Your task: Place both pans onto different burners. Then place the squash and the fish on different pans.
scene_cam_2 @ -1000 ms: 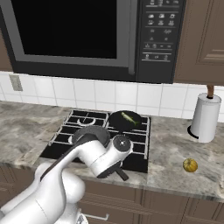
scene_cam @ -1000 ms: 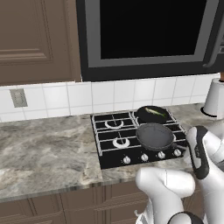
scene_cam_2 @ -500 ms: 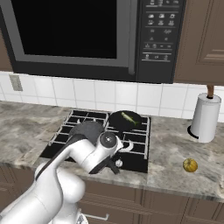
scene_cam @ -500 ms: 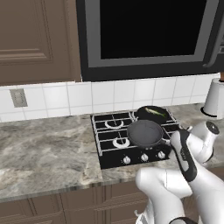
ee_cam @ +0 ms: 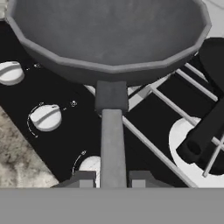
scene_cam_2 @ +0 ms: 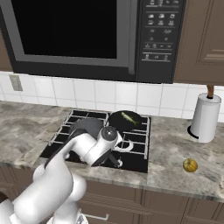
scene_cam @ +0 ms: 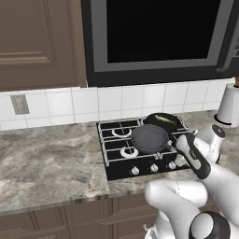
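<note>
One pan (scene_cam: 149,138) held by its handle in the closed pincer (ee_cam: 113,178); arm hides its handle in base views.

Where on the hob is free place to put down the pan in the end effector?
Free: the two left burners, toward the grey counter. Crowded: back right, where the other pan with the squash sits, handle reaching forward. The held pan hangs mid-hob.
</note>
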